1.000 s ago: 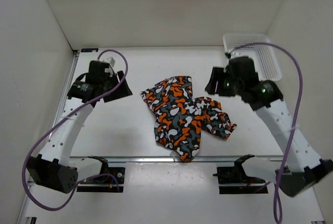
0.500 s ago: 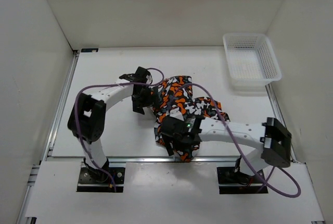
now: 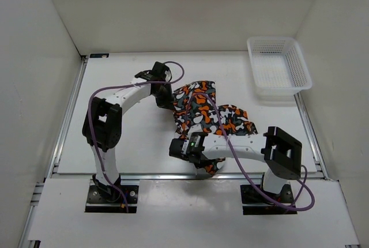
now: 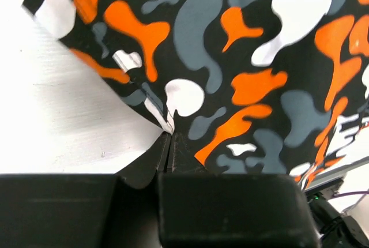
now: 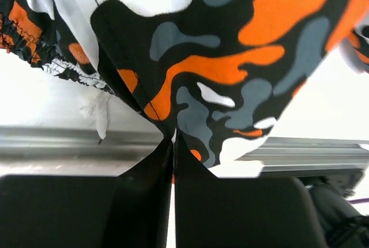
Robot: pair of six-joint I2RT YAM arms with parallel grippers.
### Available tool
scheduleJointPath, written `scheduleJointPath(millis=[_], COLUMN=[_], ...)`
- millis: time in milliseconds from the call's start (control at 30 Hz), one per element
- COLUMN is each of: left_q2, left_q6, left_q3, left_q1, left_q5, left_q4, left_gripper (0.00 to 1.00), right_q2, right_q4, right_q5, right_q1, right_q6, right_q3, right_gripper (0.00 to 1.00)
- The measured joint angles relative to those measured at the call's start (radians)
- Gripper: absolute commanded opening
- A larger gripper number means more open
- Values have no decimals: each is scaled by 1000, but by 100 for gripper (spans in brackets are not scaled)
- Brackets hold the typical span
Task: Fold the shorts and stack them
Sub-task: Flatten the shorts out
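The shorts [image 3: 216,115] lie crumpled in the middle of the table, printed in orange, white, grey and black. My left gripper [image 3: 165,96] is at their far left corner. In the left wrist view its jaws are shut on the fabric's edge [image 4: 170,128]. My right gripper [image 3: 176,149] is at the near left part of the shorts, close to the table's front edge. The right wrist view has its jaws shut on a fold of the cloth [image 5: 173,135], and the shorts [image 5: 230,57] hang above them. An elastic waistband [image 5: 40,52] shows at the left of that view.
A white mesh basket [image 3: 300,66] stands at the back right corner. A metal rail [image 3: 144,175] runs along the table's front edge, just below the right gripper. White walls close in the left, back and right sides.
Both arms swung in from the sides to the shorts. Both grippers, open half a second ago, have shut on the fabric. The left gripper moved inward and down.
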State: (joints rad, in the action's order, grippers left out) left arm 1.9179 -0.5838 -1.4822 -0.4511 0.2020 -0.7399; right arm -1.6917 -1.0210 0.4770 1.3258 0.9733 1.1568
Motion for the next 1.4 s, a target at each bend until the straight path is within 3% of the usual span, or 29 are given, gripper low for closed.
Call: scheduleJointPath(millis=[367,500,633,767,867,933,1033,1133,1200,1300,1333,1400], left_q2=[-48,-109,-148,-144,-100,-89,-114,-211,-303,-457,-506,-627], left_q6=[0,0,-5,-26,-49,-64,-75,-65,-49,-23,-17,-2], left_q3=[-116,-234,-392,-609,-842,-967,-1019,-902,-760,-471,-370,-102], left_q1=[101,148,203,264,291,309,346,386,397,388,380,369], left_q5=[57,92,110,148,205,248,281,289,289,281,278,254], left_q4=[-85,-121,-140,-187,-211,-208,-201,-182,-191,-172,-180,-133], left_gripper=[10,10,10,10,10,10,10,10,10,10,13,31], right_q2=[129,180,182,165,85,48,35,93,163,311,348,430], right_q4=[-72,-27,56,209,291,320,322,352,372,446,457,466], right_q5=[191,235,260,205,106,52,9,13,34,89,109,156], right_q1=[-74,-171,-325,-557,-717,-755,-724,-661,-620,-541,-512,-450], right_q6=[-2,-84,-267,-517,-658,-732,-835,-890,-906,-888,-864,-782], right_q3=[58,98,223,436,747,915,1074,993,833,449,336,102], right_gripper=[0,0,0,0,0,0,0,0,0,3,14,48])
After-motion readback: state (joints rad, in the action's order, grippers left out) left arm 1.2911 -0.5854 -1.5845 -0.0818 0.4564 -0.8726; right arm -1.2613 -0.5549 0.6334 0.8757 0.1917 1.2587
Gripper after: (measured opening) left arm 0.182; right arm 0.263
